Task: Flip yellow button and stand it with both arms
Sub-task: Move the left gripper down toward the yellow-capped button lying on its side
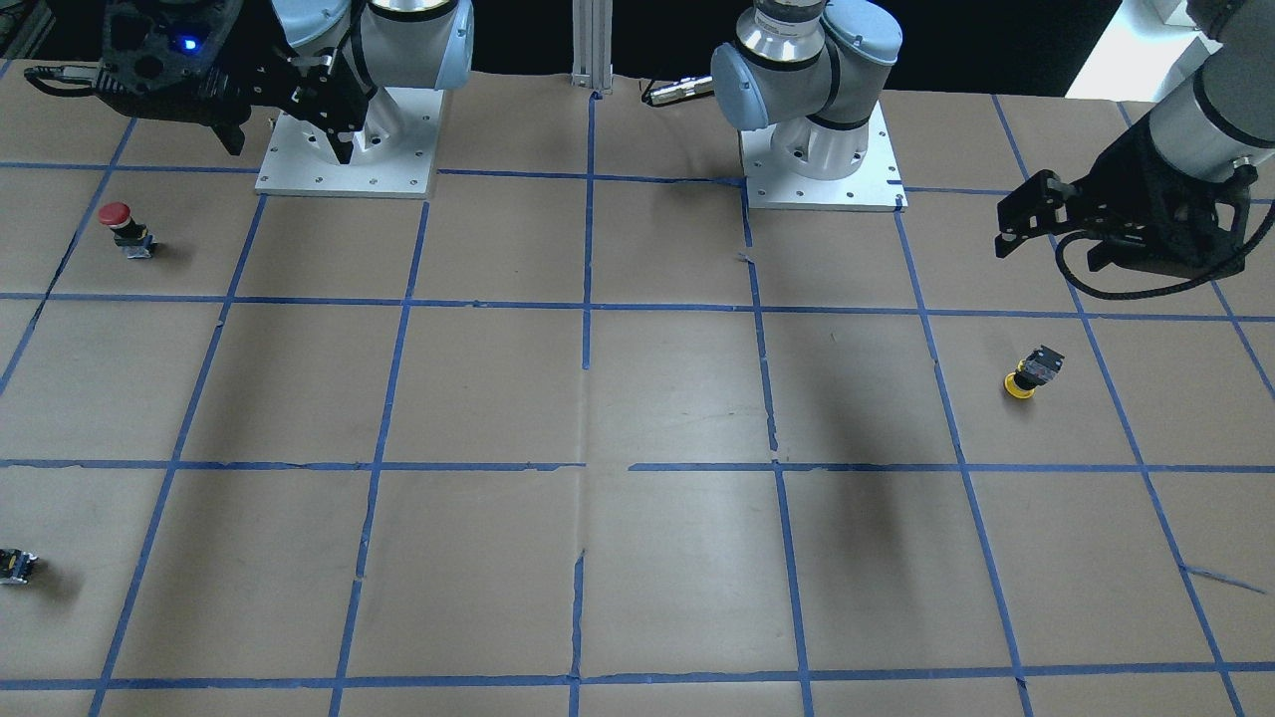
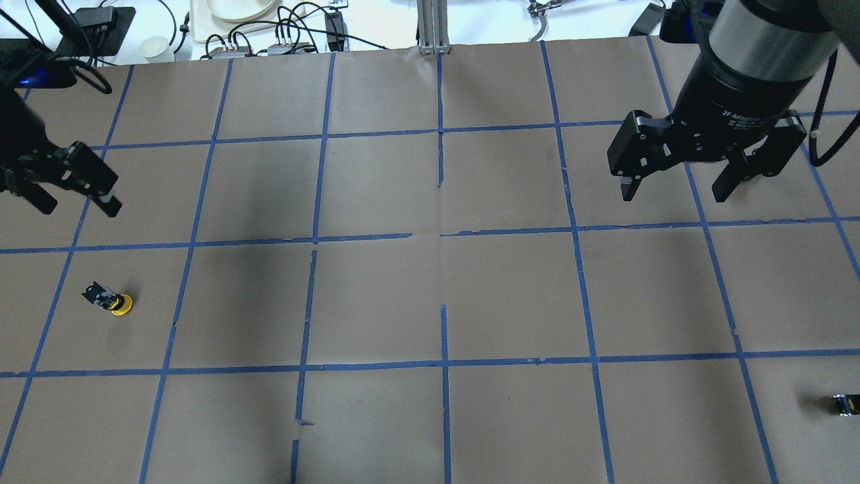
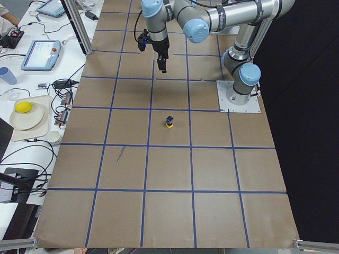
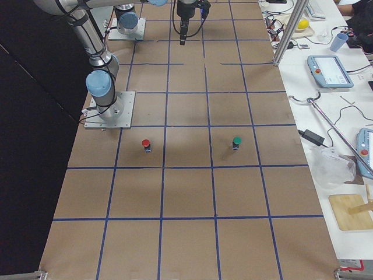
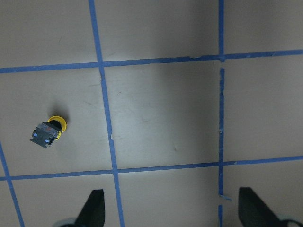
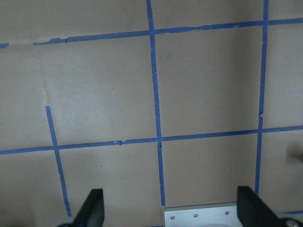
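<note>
The yellow button [image 1: 1031, 371] rests on its yellow cap with the black-and-grey body pointing up, on the robot's left side of the table. It also shows in the overhead view [image 2: 111, 300], the exterior left view [image 3: 169, 122] and the left wrist view [image 5: 49, 131]. My left gripper [image 2: 75, 200] is open and empty, high above the table and apart from the button. In the left wrist view [image 5: 173, 213] the button lies off to the left of the fingers. My right gripper [image 2: 674, 191] is open and empty, far from the button, over bare paper [image 6: 171, 213].
A red-capped button [image 1: 120, 227] stands near the right arm's base plate [image 1: 347, 179]. A small dark block [image 1: 15, 566] lies at the front view's left edge. A green-capped button [image 4: 236, 142] shows in the exterior right view. Brown paper with blue tape lines covers the table.
</note>
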`<state>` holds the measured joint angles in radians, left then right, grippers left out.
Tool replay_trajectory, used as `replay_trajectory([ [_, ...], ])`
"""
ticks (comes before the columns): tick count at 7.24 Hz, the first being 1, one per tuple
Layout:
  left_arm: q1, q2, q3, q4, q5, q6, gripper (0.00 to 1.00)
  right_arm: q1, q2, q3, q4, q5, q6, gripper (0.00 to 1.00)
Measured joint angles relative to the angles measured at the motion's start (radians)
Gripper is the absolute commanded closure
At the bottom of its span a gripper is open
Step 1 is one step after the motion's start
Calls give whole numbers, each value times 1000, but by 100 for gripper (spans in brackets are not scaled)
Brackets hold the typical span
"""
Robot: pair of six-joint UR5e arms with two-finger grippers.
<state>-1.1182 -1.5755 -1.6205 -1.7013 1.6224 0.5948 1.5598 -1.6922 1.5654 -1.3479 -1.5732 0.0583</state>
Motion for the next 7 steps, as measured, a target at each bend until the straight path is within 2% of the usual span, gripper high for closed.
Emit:
replay_trajectory([
  [1,76,4,-47,41,6,113,1,0,0,0,-1,0,0,0],
  [3,196,7,-193,241,9,332,1,0,-1,1,-7,0,-2,0],
  [5,242,0,-354,533,10,484,1,0,-1,1,-10,0,-5,0],
  [6,262,-4,-419,636,6,539,1,-1,0,1,-12,1,-7,0],
  [7,273,-10,-464,683,1,567,1,-2,0,3,-15,4,-7,0],
])
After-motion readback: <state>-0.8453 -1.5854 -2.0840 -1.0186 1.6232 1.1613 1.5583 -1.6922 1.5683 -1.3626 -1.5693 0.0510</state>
